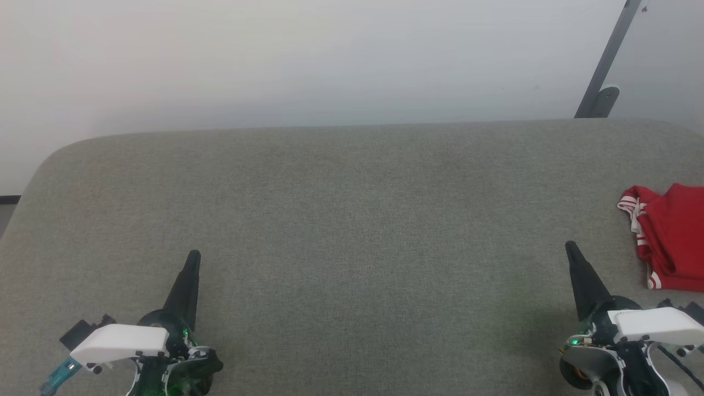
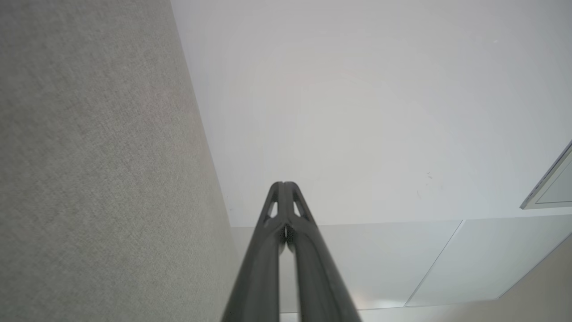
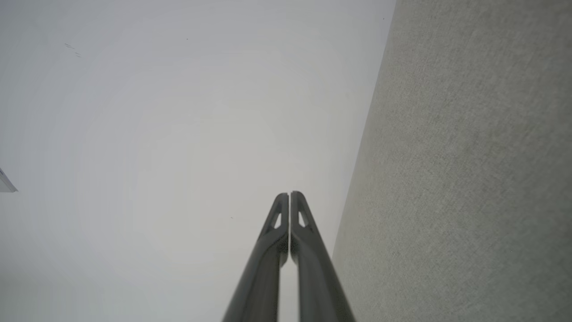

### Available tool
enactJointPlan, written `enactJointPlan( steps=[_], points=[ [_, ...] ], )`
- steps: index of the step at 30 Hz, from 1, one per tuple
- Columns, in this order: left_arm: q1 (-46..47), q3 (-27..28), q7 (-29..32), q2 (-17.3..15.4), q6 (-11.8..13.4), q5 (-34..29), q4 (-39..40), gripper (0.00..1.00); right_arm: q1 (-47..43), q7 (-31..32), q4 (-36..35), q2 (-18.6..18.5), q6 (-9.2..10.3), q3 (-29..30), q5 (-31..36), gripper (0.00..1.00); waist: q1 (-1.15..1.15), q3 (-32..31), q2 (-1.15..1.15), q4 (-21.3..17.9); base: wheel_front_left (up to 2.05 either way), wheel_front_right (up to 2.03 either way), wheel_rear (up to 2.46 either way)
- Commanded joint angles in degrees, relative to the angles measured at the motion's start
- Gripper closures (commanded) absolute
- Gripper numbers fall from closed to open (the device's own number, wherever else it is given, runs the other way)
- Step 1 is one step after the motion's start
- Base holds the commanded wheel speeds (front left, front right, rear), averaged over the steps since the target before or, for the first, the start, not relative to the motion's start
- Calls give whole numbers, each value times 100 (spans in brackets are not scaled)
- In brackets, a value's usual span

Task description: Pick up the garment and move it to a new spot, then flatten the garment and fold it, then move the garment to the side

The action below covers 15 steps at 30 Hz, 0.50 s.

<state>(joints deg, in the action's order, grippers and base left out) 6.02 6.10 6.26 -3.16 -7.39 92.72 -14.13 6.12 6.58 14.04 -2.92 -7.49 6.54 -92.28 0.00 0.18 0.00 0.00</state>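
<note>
Red and heaped compactly, the garment lies at the right edge of the grey cloth surface, near the right gripper. That gripper and the left gripper are both closed and empty. This looks like either the pickup pending or the set-aside done. A pickup would need the right fingers parted and reaching right.

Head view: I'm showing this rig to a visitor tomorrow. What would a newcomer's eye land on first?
The red garment, bundled at the far right edge of the grey table, is the strongest colour. Next come the left gripper at lower left and the right gripper at lower right, both shut and holding nothing.
</note>
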Motion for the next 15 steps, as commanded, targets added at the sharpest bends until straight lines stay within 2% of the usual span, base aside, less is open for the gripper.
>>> enactJointPlan(
  steps=[1, 15],
  points=[
    [56, 28, 27, 9, -18, -16, 1, 100, 36, 9, 10, 21, 0, 2, -24, 100, 0, 0, 0, 0, 0, 0, 0],
    [56, 35, 34, 15, -18, -24, 0, 100, 36, 8, 10, 21, 0, 3, -24, 100, 0, 0, 0, 0, 0, 0, 0]
  ],
)
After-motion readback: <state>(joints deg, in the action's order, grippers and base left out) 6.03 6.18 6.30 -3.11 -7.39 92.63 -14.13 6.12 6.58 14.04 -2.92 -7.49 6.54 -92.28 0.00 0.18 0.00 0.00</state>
